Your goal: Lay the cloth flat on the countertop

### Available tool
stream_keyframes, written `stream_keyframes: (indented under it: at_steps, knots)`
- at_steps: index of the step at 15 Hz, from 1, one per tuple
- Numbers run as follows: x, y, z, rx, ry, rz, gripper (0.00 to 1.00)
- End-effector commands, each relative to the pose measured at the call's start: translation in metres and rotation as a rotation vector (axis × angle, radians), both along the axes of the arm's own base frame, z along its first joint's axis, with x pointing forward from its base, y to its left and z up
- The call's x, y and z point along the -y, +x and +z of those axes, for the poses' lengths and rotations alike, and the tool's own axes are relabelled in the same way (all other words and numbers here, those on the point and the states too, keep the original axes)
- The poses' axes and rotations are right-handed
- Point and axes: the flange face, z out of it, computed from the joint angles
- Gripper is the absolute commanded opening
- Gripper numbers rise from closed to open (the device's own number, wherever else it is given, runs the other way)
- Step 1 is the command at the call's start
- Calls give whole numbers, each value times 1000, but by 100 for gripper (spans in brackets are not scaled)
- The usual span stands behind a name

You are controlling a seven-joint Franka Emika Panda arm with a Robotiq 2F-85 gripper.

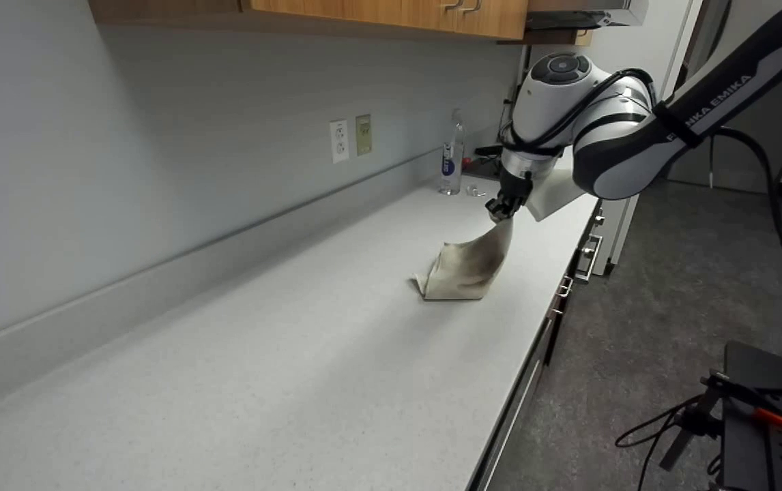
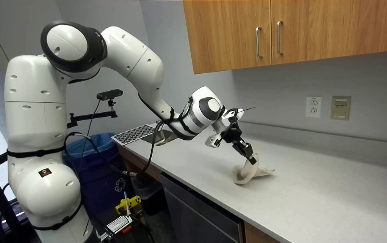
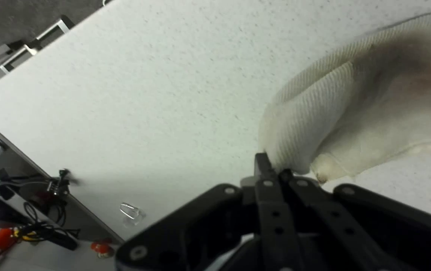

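Observation:
The cloth (image 1: pixel 469 267) is off-white with a dark stain. It stands partly raised from the countertop (image 1: pixel 261 382), its lower part folded and resting there. It also shows curled in an exterior view (image 2: pixel 246 172). In the wrist view the cloth (image 3: pixel 399 98) runs from the fingertips out past the right edge, with a ribbed face and a fold. My gripper (image 3: pixel 273 171) is shut on one end of the cloth, a little above the countertop. It shows at the cloth's upper end in both exterior views (image 1: pixel 500 211) (image 2: pixel 252 159). The pinched bit is hidden between the fingers.
A clear plastic bottle (image 1: pixel 452 160) stands by the back wall beyond the cloth, near a small clear object (image 3: pixel 131 212). A sink (image 2: pixel 163 136) and a perforated tray (image 2: pixel 134 135) lie behind the arm. Wooden cabinets (image 2: pixel 232 33) hang above. The counter's front edge (image 1: pixel 524 389) drops to the floor.

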Motion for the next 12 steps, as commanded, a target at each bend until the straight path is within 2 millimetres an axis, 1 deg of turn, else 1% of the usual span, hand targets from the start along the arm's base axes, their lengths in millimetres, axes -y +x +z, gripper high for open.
stream_keyframes:
  at_steps: [1,2,4,7,9,12]
  knots:
    - [0,-12,11,2,-30,-50,1]
    - [-7,-6,18,24,-28,-40,1]
    - [-28,11,38,101,-32,8,1]
    - [-70,45,71,246,-60,101,1]
    - [-93,67,91,339,-81,157,1]
    - [-120,95,117,477,-108,223,1]
